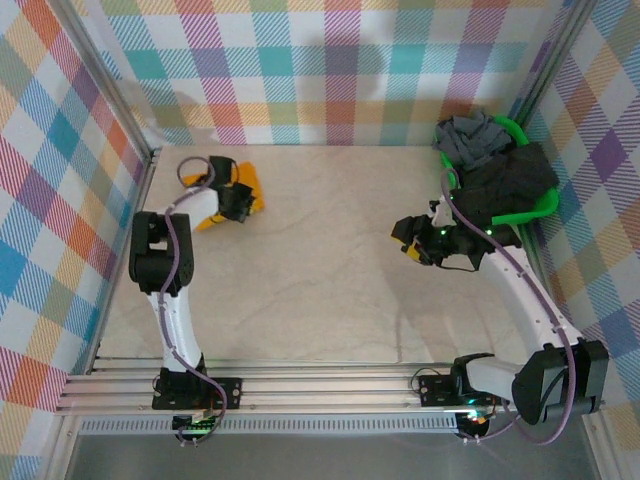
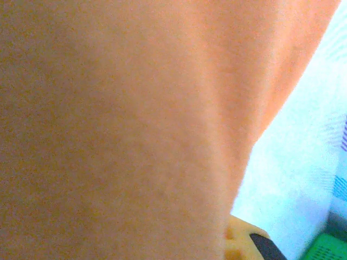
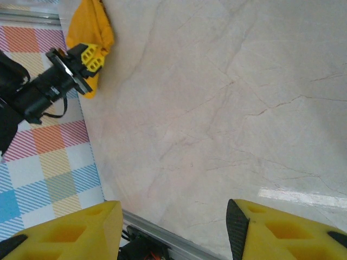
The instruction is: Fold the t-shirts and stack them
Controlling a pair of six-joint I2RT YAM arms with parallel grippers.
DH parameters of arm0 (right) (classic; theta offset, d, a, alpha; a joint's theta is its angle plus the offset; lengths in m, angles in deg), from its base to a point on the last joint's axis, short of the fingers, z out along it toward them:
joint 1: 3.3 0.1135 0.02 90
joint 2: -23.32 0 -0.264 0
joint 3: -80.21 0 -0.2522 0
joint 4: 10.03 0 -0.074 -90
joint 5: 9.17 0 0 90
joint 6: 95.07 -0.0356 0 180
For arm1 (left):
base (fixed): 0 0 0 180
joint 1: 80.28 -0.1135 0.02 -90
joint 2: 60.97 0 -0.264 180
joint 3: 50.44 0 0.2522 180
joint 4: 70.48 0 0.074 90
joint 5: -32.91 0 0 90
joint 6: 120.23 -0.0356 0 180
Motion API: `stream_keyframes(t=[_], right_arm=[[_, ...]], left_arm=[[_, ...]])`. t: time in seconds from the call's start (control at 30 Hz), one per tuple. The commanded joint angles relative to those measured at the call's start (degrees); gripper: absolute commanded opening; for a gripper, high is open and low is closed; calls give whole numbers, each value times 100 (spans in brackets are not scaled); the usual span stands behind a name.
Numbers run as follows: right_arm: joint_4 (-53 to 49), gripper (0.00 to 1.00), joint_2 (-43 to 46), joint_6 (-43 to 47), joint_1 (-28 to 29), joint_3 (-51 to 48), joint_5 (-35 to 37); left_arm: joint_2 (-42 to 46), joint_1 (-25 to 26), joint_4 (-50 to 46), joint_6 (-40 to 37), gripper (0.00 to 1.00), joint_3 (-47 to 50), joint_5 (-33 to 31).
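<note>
Plaid walls around a pale marble-look table (image 1: 330,320). The orange shirt (image 1: 252,183) is bunched up far left, right against the left gripper (image 1: 238,203); can't tell if it's pinching the cloth. The right gripper (image 1: 410,240) is partly open with nothing in it, right of centre. I'd pull the shirt to the middle and lay it flat before folding.

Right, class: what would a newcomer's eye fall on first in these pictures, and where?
The bright mustard-orange cloth t-shirt, bunched at the far left by the left gripper, stands out most. Opposite, at the far right, a green plastic basket is heaped with a mid-grey cloth t-shirt and a dark charcoal cloth t-shirt. The right gripper hangs open over the bare marbled tabletop.
</note>
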Motion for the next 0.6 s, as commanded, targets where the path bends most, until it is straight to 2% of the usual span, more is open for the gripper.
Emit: stream_keyframes(t=[0.0, 0.1, 0.17, 0.33, 0.43, 0.53, 0.57], right_arm=[[379, 54, -175, -64, -39, -25, -358], [558, 54, -358, -38, -40, 65, -535], [590, 54, -452, 5, -40, 162, -576], [571, 54, -687, 86, -38, 434, -704], [577, 53, -784, 110, -37, 590, -842], [908, 54, -696, 68, -31, 614, -1074], [1071, 54, -626, 35, -33, 610, -1144]], left_arm=[[-513, -319, -1162, -2067, 0, -843, 388], [-914, -555, -1799, -2943, 0, -1594, 26], [-1094, -671, -1979, -3209, 0, -1858, -98], [-1379, -982, -2247, -3447, 0, -2359, -434], [-1494, -1171, -2142, -3363, 1, -2449, -210], [-1509, -1168, -1939, -3249, 9, -2500, 148], [-1464, -1152, -1855, -3130, 18, -2490, 258]])
